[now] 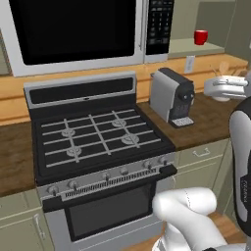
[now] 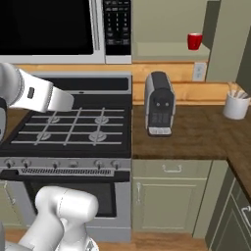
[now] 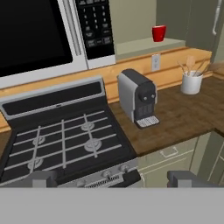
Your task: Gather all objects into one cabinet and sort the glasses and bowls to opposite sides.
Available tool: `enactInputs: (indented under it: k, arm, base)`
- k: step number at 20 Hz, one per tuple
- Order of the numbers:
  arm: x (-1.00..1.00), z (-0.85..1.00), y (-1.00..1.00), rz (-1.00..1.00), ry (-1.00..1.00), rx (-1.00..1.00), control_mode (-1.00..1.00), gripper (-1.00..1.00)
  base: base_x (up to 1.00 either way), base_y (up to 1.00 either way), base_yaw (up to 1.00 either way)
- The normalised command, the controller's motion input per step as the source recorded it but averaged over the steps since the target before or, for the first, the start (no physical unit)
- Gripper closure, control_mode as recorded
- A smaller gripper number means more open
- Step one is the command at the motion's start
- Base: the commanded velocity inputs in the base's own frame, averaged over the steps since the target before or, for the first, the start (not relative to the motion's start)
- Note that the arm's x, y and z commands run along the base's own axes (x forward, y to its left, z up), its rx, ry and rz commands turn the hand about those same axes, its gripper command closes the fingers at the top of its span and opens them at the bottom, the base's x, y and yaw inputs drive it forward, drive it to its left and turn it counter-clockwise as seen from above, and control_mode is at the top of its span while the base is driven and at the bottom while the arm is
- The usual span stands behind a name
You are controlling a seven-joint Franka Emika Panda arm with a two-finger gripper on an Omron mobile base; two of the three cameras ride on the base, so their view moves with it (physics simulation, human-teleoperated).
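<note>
A small red cup [image 1: 200, 37] [image 2: 194, 41] [image 3: 158, 33], the glass, stands upright on the bottom shelf of the open olive-beige wall cabinet [image 1: 188, 48] [image 2: 162, 50] [image 3: 140, 43], right of the microwave. The cabinet's door [image 3: 217, 17] with its pale bar handle stands swung open at the right. The bowls are out of view. My gripper [image 3: 116, 179] is open, its two dark fingertips [image 3: 43, 178] wide apart with nothing between them. It hangs well back from the cabinet, in front of the stove, and looks across the stove and counter.
A gas stove [image 1: 98, 135] sits under a microwave [image 1: 73, 29]. On the wooden counter [image 2: 196, 132] stand a grey coffee machine [image 2: 159, 103] [image 3: 138, 96] and a white crock [image 2: 236, 105] [image 3: 191, 82] of wooden utensils. Base cabinets [image 2: 171, 196] run below.
</note>
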Motion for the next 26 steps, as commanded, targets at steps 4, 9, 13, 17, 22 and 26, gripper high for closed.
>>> enactInputs:
  k: [4, 9, 13, 17, 22, 26]
  arm:
    - [0.00, 0.00, 0.00, 0.00, 0.00, 0.00, 1.00, -1.00]
    - [0.00, 0.00, 0.00, 0.00, 0.00, 0.00, 1.00, -1.00]
    - [0.00, 0.00, 0.00, 0.00, 0.00, 0.00, 1.00, -1.00]
    - [0.00, 0.00, 0.00, 0.00, 0.00, 0.00, 1.00, -1.00]
    - [0.00, 0.00, 0.00, 0.00, 0.00, 0.00, 1.00, -1.00]
    - [0.00, 0.00, 0.00, 0.00, 0.00, 0.00, 1.00, -1.00]
  base:
    - [0.33, -0.26, 0.22]
    - [0.59, -0.18, 0.09]
    - [0.25, 0.00, 0.00]
    - [0.12, -0.09, 0.02]
    - [0.21, -0.21, 0.00]
    - [0.10, -0.26, 0.00]
